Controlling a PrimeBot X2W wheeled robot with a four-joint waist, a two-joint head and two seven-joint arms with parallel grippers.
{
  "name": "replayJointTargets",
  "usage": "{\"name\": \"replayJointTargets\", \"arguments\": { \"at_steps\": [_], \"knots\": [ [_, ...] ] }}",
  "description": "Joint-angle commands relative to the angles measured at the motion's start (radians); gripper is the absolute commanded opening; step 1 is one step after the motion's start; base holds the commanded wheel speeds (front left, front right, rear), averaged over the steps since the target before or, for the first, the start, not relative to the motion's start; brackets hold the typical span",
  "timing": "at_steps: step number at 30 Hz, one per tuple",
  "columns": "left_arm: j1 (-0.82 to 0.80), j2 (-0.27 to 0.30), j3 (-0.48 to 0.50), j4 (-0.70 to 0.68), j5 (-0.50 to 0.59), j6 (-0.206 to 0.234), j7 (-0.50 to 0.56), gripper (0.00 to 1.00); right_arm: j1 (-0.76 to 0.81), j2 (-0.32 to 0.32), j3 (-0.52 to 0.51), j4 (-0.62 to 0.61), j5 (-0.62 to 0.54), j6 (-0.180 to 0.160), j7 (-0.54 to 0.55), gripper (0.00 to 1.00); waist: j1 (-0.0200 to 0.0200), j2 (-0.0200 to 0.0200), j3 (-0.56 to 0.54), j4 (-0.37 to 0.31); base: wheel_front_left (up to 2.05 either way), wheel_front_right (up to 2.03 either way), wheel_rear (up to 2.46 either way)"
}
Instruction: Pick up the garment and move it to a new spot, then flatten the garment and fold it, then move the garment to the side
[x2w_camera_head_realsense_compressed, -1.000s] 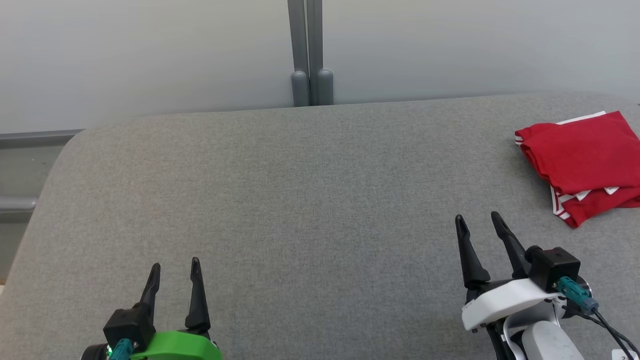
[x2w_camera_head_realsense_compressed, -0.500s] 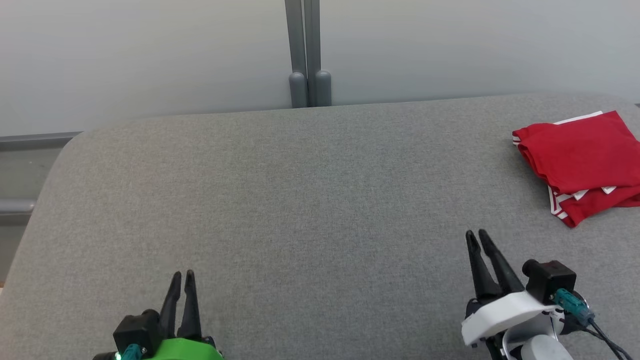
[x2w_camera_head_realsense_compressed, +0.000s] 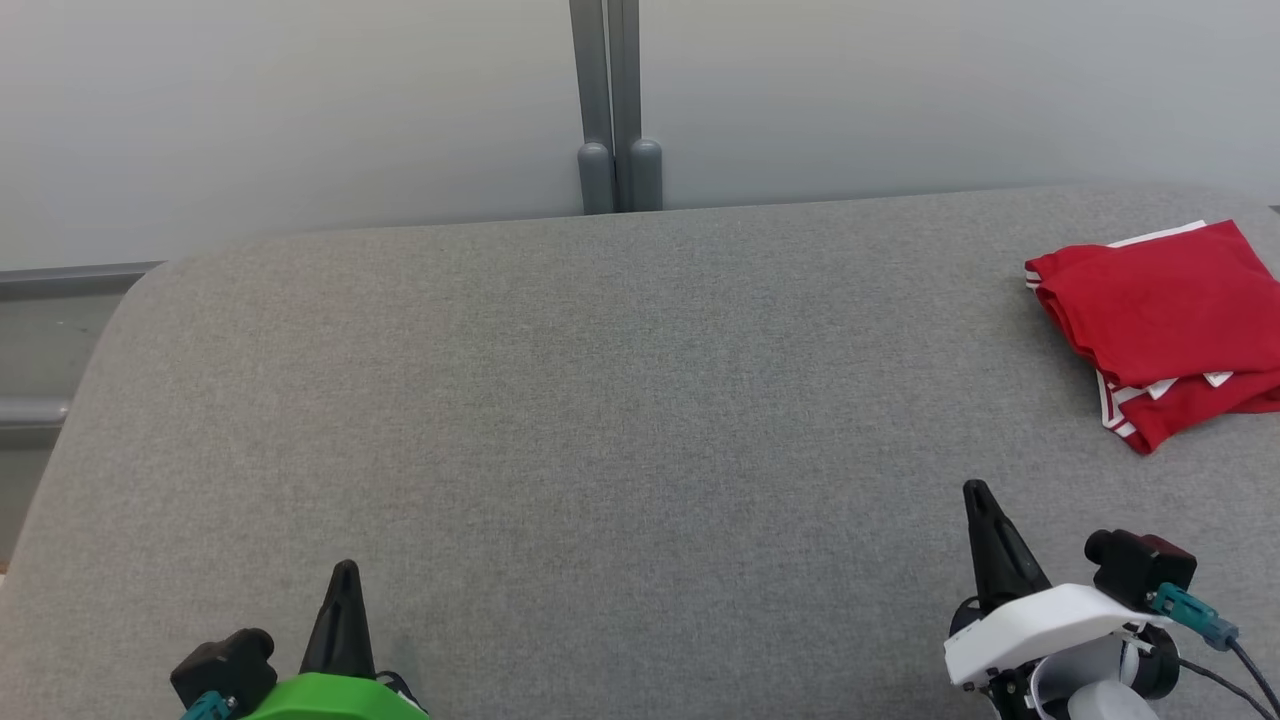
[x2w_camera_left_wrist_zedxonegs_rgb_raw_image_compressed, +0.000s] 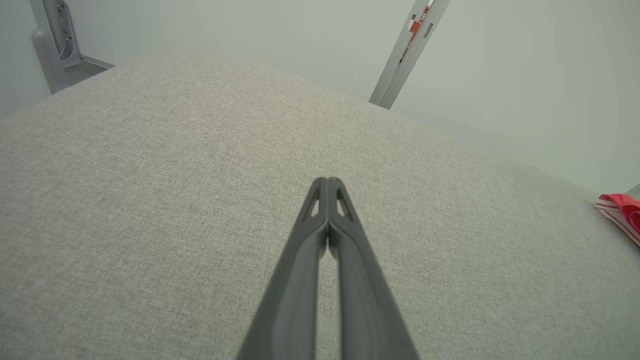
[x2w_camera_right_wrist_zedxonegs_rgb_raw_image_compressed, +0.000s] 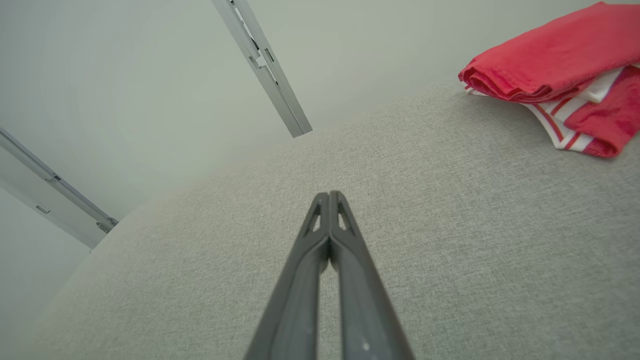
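Jaws pressed together on left gripper (x2w_camera_head_realsense_compressed: 346, 572) and right gripper (x2w_camera_head_realsense_compressed: 979, 495); red garment (x2w_camera_head_realsense_compressed: 1165, 310) runs off-frame.

The red garment (x2w_camera_head_realsense_compressed: 1165, 310), edged with white stripes, lies folded in a compact, slightly uneven stack of layers. It rests flat on the grey padded surface (x2w_camera_head_realsense_compressed: 600, 400), near that surface's far right corner.
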Motion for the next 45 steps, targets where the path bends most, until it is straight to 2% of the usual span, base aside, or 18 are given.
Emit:
{"name": "replayJointTargets", "arguments": {
  "at_steps": [1, 22, 45],
  "knots": [
    [-0.034, 0.002, 0.012, -0.019, -0.042, -0.006, 0.01, 0.0, -0.025, -0.006, -0.008, -0.02, 0.045, 0.0, 0.009, 0.0, 0.0, 0.0, 0.0, 0.0, 0.0, 0.0, 0.0],
    [-0.07, 0.002, 0.068, -0.029, -0.357, -0.043, 0.096, 0.0, -0.039, -0.011, -0.051, -0.032, 0.373, 0.0, 0.093, 0.0, 0.0, 0.0, 0.005, 0.0, 0.0, 0.0, 0.0],
    [-0.099, 0.002, 0.113, -0.035, -0.615, -0.075, 0.167, 0.0, -0.049, -0.013, -0.089, -0.041, 0.636, -0.001, 0.165, 0.0, 0.0, 0.0, 0.009, -0.001, 0.0, 0.0, 0.0]
  ]
}}
